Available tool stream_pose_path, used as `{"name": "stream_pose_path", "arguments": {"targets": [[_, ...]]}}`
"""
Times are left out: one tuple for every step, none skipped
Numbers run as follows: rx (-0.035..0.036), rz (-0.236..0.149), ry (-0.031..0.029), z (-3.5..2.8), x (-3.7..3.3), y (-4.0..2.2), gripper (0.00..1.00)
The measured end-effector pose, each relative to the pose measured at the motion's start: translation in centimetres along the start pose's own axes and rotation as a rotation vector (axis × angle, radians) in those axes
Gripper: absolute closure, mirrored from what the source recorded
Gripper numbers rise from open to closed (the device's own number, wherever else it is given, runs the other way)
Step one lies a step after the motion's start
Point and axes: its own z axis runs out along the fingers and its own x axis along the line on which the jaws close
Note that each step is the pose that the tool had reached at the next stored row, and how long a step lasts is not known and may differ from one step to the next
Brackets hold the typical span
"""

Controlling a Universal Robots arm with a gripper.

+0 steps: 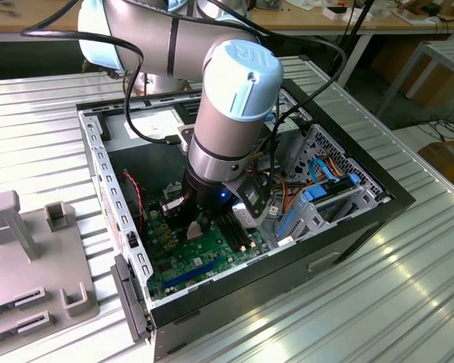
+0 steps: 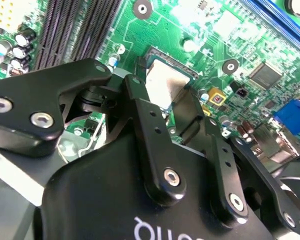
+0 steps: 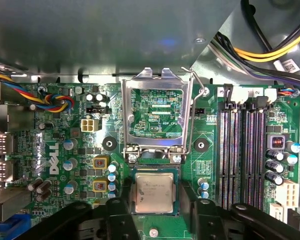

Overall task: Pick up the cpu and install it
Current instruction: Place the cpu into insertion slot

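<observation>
Placement step: the cpu (image 3: 154,192) is shown seated below the raised socket frame (image 3: 126,115), flanked untouched by the parted jaws of the gripper (image 3: 155,202); a straight lift-off is judged necessary.

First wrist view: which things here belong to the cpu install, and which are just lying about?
Job in hand: cpu; open socket frame next to it; gripper, down at the cpu.
Just lying about: memory slots; coloured cable bundle; capacitors.
</observation>
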Motion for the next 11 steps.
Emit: {"name": "stream_pose_path", "arguments": {"targets": [[0.0000,0.000,-0.0001,0.00,0.00,0.00,0.54],[0.0000,0.000,-0.0002,0.00,0.00,0.00,0.54],[-0.0001,0.000,-0.0002,0.00,0.00,0.00,0.54],[-0.0001,0.000,-0.0002,0.01,-0.01,0.00,0.54],[-0.0001,0.000,-0.0002,0.01,-0.01,0.00,0.54],[-0.0002,0.000,-0.0002,0.01,-0.01,0.00,0.54],[-0.0001,0.000,-0.0002,0.01,-0.01,0.00,0.54],[-0.0002,0.000,-0.0002,0.01,-0.01,0.00,0.54],[-0.0003,0.000,-0.0003,0.00,-0.01,0.00,0.54],[-0.0002,0.000,-0.0003,-0.01,0.00,0.00,0.54],[0.0006,0.000,-0.0003,-0.03,0.00,0.01,0.54]]}}
